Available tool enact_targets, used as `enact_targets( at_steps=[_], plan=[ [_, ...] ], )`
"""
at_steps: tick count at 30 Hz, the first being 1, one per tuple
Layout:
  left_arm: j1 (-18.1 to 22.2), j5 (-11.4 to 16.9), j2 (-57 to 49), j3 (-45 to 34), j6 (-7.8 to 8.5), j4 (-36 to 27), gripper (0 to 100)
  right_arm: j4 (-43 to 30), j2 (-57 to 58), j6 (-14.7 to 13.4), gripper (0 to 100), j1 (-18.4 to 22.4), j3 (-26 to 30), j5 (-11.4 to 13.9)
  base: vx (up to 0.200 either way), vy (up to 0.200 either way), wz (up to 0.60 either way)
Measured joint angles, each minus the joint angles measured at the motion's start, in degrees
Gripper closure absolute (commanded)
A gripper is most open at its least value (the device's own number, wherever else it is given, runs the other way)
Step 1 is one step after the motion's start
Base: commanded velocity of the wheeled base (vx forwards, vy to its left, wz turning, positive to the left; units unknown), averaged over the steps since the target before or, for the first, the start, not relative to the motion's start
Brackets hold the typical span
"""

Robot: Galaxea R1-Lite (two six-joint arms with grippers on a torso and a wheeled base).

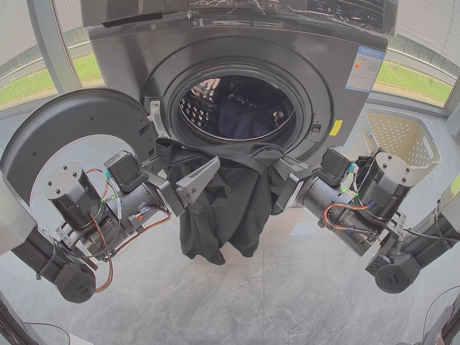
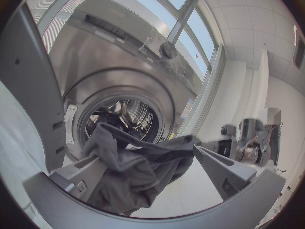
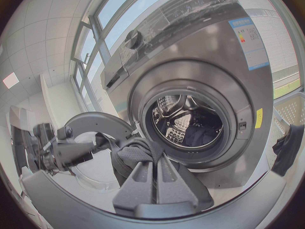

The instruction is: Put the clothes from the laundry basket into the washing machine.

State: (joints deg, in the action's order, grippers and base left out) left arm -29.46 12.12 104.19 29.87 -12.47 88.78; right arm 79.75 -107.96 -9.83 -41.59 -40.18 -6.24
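A black garment (image 1: 225, 207) hangs in front of the washing machine's round opening (image 1: 238, 107), stretched between my two grippers. My right gripper (image 1: 281, 167) is shut on its right end; in the right wrist view the fingers (image 3: 144, 178) press together with bunched cloth (image 3: 136, 150) at their tips. My left gripper (image 1: 189, 158) is open, its fingers (image 2: 222, 169) wide apart, and the garment (image 2: 133, 175) drapes over one finger. Dark blue clothes (image 1: 244, 118) lie inside the drum. The laundry basket (image 1: 407, 137) stands on the floor to the right of the machine.
The machine's door (image 1: 72, 120) is swung open to the left, just behind my left arm. Another dark garment (image 3: 287, 150) hangs over the basket rim (image 3: 290, 110). Pale tiled floor (image 1: 268, 293) spreads below the hanging cloth.
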Motion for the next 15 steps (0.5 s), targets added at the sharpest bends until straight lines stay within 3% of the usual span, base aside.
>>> enact_targets(
  at_steps=[5,12,15],
  plan=[
    [0.8,-0.1,2.8,-2.3,1.39,-0.1,0,0.0,1.6,0.0,100,0.1,-1.0,0.1,0.000,0.000,0.00],
    [0.7,0.0,6.2,-4.1,2.05,0.1,0,0.0,2.3,0.1,100,-0.5,-1.7,0.3,0.000,0.000,0.00],
    [0.6,0.4,7.3,-4.9,3.56,0.1,0,0.0,2.4,0.1,100,-0.7,-2.2,0.3,0.000,0.000,0.00]
  ],
)
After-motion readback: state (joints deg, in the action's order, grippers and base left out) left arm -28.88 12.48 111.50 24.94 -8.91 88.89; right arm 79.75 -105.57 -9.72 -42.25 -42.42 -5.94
